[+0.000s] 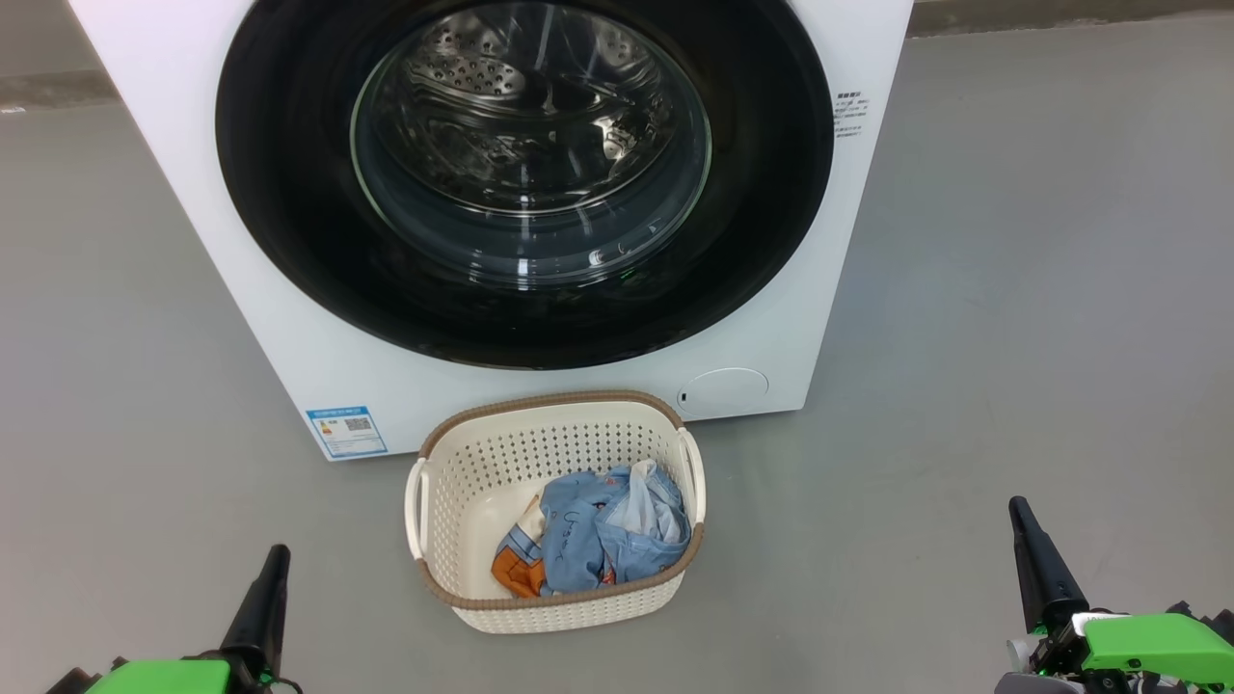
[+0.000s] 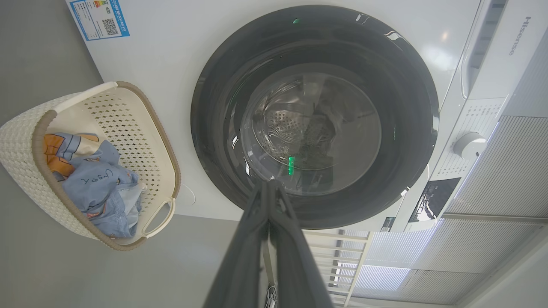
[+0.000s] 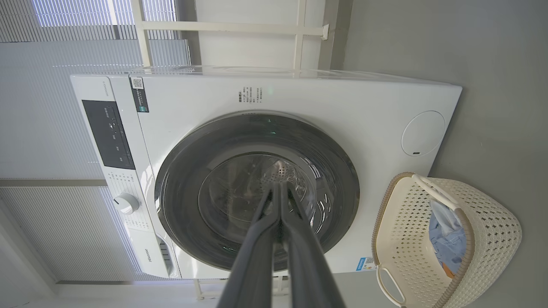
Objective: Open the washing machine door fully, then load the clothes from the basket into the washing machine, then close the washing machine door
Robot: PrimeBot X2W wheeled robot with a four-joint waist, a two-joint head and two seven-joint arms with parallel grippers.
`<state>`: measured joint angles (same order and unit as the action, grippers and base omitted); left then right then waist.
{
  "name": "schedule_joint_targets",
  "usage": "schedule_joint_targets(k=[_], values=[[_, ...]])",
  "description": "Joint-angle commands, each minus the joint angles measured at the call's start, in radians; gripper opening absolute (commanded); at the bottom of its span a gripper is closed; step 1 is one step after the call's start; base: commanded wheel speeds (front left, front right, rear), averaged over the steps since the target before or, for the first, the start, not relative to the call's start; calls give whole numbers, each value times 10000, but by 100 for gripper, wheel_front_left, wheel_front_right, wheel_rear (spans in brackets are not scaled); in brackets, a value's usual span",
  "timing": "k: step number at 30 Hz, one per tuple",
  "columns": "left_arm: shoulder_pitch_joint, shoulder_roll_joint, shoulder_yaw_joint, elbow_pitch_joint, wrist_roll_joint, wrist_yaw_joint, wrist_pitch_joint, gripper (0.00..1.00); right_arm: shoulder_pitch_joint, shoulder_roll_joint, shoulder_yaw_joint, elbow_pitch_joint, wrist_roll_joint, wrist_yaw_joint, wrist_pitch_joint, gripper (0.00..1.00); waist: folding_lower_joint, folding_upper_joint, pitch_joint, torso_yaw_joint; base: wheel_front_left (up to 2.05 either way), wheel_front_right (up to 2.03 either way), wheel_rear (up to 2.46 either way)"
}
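Both hands are pressed fully closed and grip nothing. The left hand (image 2: 270,184) and the right hand (image 3: 280,186) each hang in the air short of the washing machine (image 1: 405,405), touching neither it nor the basket (image 1: 482,463). The washing machine door (image 1: 289,193) sits shut against the white front, and the steel drum (image 1: 501,77) shows through its glass. The basket stands on the grey floor (image 1: 964,337) just in front of the machine, below the door, with the clothes (image 1: 588,540) bundled in its right half.
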<state>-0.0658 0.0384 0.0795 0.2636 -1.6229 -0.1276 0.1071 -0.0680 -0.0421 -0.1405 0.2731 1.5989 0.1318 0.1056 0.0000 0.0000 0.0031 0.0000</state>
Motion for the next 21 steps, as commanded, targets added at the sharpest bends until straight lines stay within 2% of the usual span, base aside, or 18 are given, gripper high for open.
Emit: schedule_joint_targets(k=[1, 3, 4, 11, 15, 21], values=[[-421, 118, 339, -187, 139, -31, 58, 0, -399, -81, 271, -284, 101, -11, 73, 0, 0, 0, 0, 0, 0, 0, 0], [-421, 118, 339, -187, 139, -31, 58, 0, -399, -81, 271, -284, 101, -11, 73, 0, 0, 0, 0, 0, 0, 0, 0], [13, -4, -9, 30, -6, 0, -4, 100, 13, 6, -2, 34, -4, 0, -4, 100, 0, 0, 0, 0, 0, 0, 0], [300, -168, -61, 389, 13, 9, -38, 100, 273, 115, 35, 445, -46, 0, -54, 100, 0, 0, 15, 1, 0, 0, 0], [278, -116, -124, 257, 138, 7, -182, 100, 181, 77, 167, 360, -192, -1, -197, 100, 22, 0, -15, -10, 0, 0, 0], [269, -1, -254, 77, 384, 5, -386, 100, 68, -4, 337, 265, -473, -1, -392, 100, 1, 0, 12, -25, 0, 0, 0]])
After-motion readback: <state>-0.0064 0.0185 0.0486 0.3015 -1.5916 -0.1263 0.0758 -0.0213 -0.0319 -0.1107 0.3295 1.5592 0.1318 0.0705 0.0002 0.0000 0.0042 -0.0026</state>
